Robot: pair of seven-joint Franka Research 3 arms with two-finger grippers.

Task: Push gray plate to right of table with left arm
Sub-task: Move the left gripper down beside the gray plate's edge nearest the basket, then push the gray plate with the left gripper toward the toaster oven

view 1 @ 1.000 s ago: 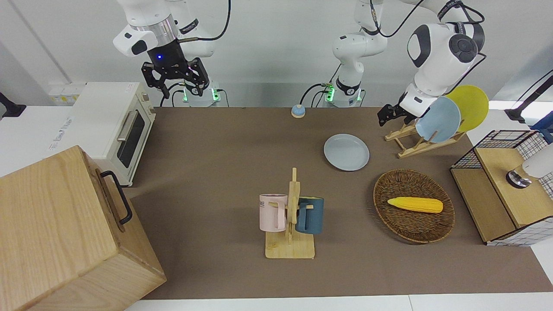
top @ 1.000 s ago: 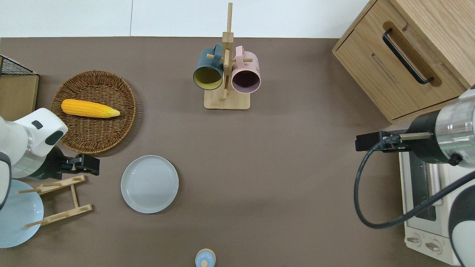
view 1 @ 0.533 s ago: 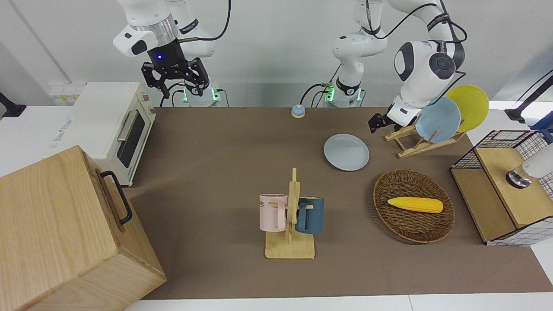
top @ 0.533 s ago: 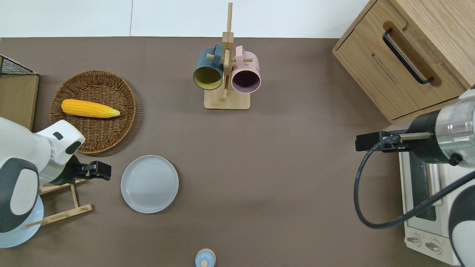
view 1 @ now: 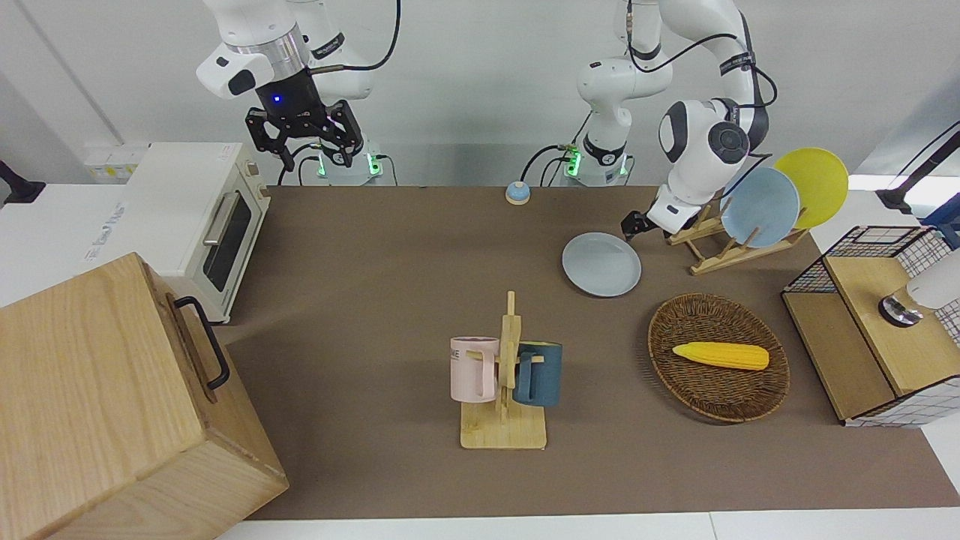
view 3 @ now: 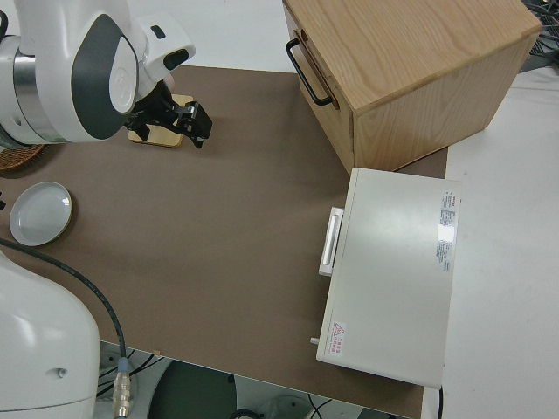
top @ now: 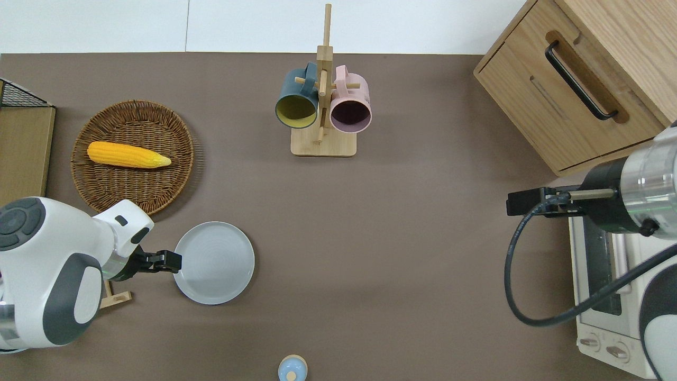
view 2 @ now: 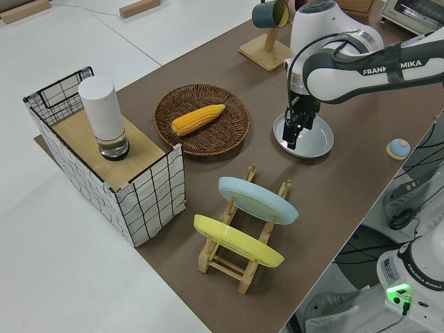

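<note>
Toward the left arm's end of the table [top: 396, 264], a wicker basket [top: 132, 106] held a corn cob [top: 127, 155]. Nearer the robots, the left gripper [top: 172, 260] sat low against the rim of the gray plate [top: 214, 263], on the rim's side facing that end; its jaws were spread. The plate lay flat on the mat, nearer the robots than the mug rack [top: 322, 143]. The right arm was parked, the right gripper [view 1: 315, 154] with its jaws spread
</note>
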